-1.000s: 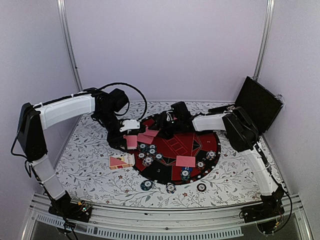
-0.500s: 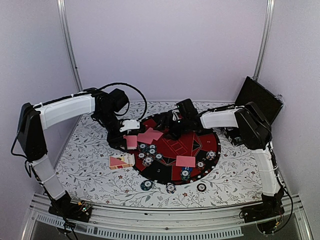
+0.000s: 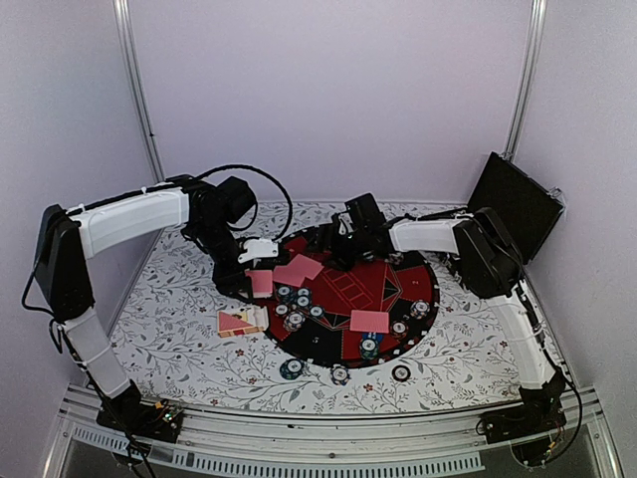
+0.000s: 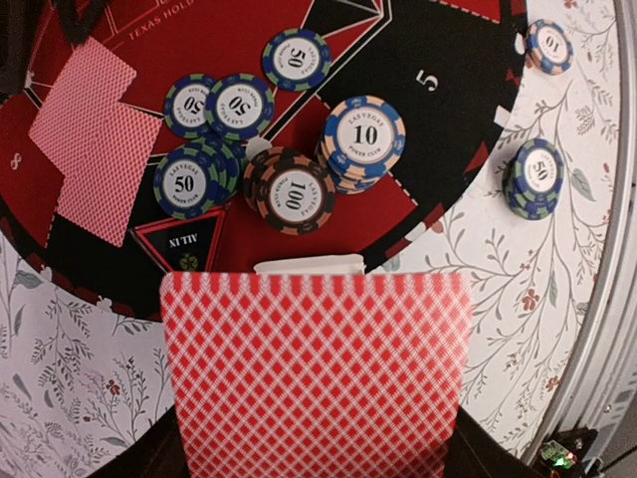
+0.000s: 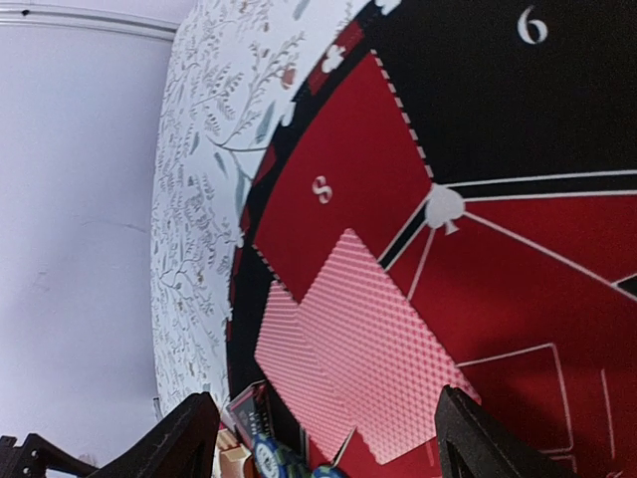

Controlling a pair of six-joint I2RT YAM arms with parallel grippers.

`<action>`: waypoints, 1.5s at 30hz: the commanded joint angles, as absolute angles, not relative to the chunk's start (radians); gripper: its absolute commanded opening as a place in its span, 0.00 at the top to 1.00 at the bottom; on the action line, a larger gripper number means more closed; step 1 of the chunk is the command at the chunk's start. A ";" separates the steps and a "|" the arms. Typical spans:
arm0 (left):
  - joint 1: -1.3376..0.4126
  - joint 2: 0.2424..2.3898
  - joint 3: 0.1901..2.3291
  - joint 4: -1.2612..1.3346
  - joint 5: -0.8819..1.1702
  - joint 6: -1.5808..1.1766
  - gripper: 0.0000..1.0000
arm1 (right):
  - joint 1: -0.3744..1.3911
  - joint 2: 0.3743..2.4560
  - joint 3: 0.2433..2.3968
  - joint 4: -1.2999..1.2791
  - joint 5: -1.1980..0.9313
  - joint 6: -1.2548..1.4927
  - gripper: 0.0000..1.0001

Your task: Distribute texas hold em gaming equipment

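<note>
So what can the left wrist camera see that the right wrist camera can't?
Only the left wrist camera shows the red-checked playing card pinched in the left gripper, a stack of blue round chips marked 10 and a dark round chip marked 100. Only the right wrist camera shows the white number 6 on the round red-and-black mat, the pale wall and the right gripper, open and empty. Both show the two overlapping pink-red-backed cards lying on that mat, and the flowery table cover.
</note>
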State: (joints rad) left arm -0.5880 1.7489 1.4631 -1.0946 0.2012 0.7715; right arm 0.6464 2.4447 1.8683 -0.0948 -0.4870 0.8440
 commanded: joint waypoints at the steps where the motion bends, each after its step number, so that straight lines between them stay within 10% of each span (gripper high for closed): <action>1: -0.581 1.731 1.470 -1.104 0.218 0.767 0.87 | 0.638 2.511 1.913 -0.150 -0.431 0.813 0.22; 32: -0.580 1.731 1.482 -1.112 0.220 0.765 0.88 | 0.684 2.518 1.951 -0.064 -0.636 0.863 0.23; 45: -0.580 1.738 1.496 -1.110 0.219 0.765 0.88 | 0.702 2.181 1.427 0.336 -0.728 1.023 0.19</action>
